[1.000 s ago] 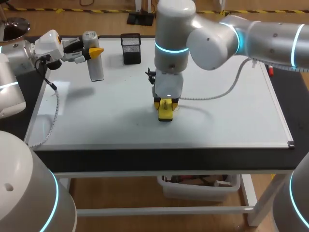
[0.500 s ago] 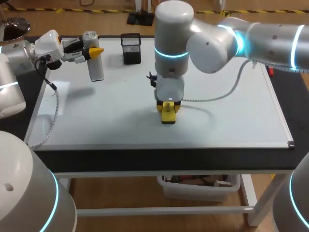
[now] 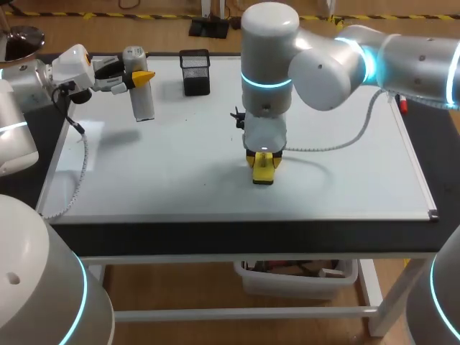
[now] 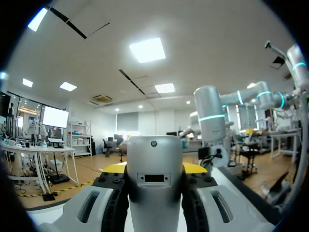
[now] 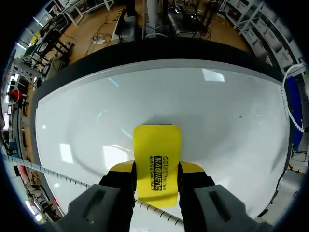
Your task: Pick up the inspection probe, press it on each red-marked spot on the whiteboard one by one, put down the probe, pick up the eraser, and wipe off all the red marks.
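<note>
My right gripper points straight down near the middle of the whiteboard and is shut on the yellow eraser, which lies flat on the board. In the right wrist view the eraser sits between the right gripper's yellow tips, with plain white whiteboard around it; I see no red marks. At the back left, my left gripper is shut on the grey inspection probe, held upright over the board. In the left wrist view the probe fills the gap of the left gripper.
A black mesh holder stands at the board's back edge, between the two arms. A small red thing lies just off the board's right edge. My right arm's cable hangs over the board's right half.
My right gripper has slid the eraser to the right across the board. The left arm and the probe have stayed still.
</note>
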`<state>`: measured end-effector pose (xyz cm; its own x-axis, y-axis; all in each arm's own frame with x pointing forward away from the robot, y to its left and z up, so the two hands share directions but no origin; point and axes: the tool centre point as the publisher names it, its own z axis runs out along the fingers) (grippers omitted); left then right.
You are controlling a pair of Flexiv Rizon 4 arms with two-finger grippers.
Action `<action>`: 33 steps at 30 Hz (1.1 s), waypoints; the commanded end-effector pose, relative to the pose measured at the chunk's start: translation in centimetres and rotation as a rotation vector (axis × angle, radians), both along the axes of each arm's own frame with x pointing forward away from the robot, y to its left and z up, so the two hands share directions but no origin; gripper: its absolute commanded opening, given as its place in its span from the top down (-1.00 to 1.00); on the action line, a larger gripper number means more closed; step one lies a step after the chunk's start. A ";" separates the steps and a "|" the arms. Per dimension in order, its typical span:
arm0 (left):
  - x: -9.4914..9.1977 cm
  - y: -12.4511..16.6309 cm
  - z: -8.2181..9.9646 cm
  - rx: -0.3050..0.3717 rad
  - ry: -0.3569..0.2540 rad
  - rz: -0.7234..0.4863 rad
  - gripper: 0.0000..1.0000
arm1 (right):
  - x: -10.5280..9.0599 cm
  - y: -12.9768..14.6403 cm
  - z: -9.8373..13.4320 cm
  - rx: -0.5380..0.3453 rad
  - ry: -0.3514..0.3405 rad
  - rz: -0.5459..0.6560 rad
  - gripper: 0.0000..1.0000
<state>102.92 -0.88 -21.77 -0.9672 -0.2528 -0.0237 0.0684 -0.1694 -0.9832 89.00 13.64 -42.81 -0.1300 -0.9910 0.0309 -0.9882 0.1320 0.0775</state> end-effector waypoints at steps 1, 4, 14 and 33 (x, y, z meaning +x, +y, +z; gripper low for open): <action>0.0 0.0 0.0 -0.002 -0.002 0.000 1.00 | -0.2 -1.9 0.0 0.013 -0.008 -0.011 1.00; 0.0 0.0 0.0 -0.002 -0.002 0.000 1.00 | -0.2 -2.7 0.2 0.009 -0.012 -0.027 1.00; 0.0 0.0 0.0 -0.002 -0.002 0.000 1.00 | 0.3 -4.5 1.4 0.000 -0.022 -0.053 1.00; 0.0 0.0 0.0 -0.002 -0.002 0.000 1.00 | 2.1 -7.4 4.6 -0.021 -0.088 -0.085 1.00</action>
